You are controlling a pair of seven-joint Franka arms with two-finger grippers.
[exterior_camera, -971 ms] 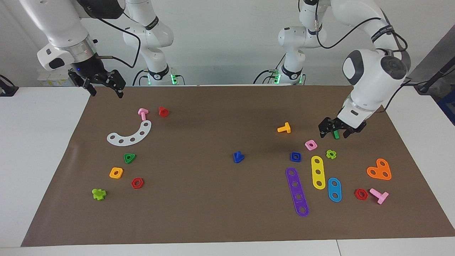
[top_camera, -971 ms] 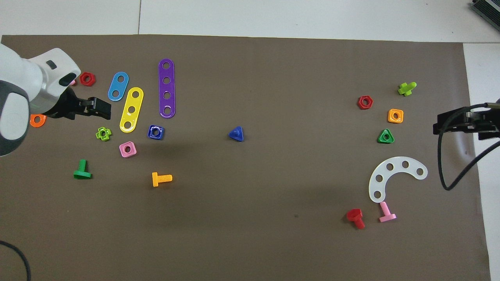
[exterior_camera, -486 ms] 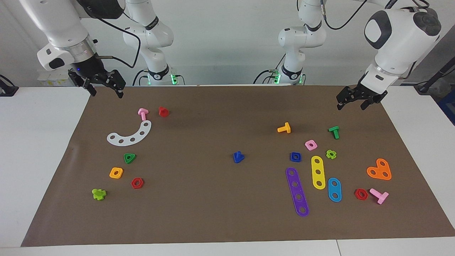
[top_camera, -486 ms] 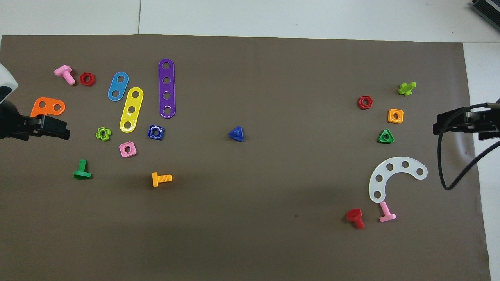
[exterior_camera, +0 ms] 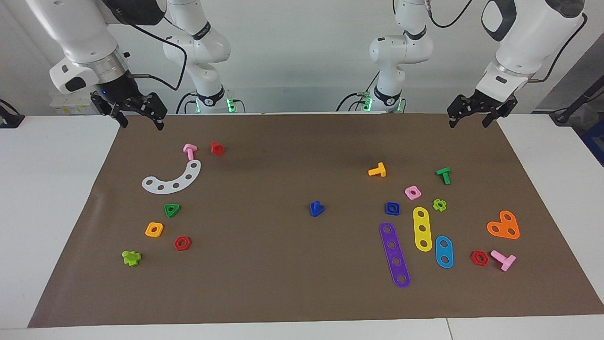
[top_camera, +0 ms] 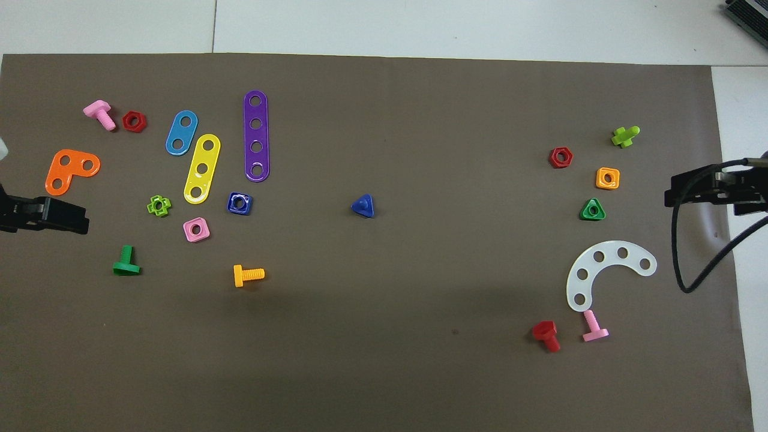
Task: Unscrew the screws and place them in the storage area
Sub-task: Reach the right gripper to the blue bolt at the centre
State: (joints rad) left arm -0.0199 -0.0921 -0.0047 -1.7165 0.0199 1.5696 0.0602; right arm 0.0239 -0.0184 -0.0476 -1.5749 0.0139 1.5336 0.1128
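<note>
The blue bolt (exterior_camera: 316,208) with a triangular head lies alone near the middle of the brown mat and also shows in the overhead view (top_camera: 363,206). The blue square nut (exterior_camera: 392,208) lies apart from it toward the left arm's end, beside the purple strip; it shows in the overhead view too (top_camera: 239,203). My left gripper (exterior_camera: 468,122) is open and empty, raised over the mat's edge at the left arm's end (top_camera: 60,216). My right gripper (exterior_camera: 141,122) is open and empty, and it waits raised over the mat's corner at the right arm's end (top_camera: 681,195).
Near the nut lie a purple strip (exterior_camera: 394,254), a yellow strip (exterior_camera: 422,228), a pink nut (exterior_camera: 412,192), a green bolt (exterior_camera: 443,174) and an orange bolt (exterior_camera: 377,170). A white curved strip (exterior_camera: 173,179) and several nuts and bolts lie toward the right arm's end.
My left gripper was lower over the mat; it has lifted away toward the robots' edge of the mat. The right arm has not moved.
</note>
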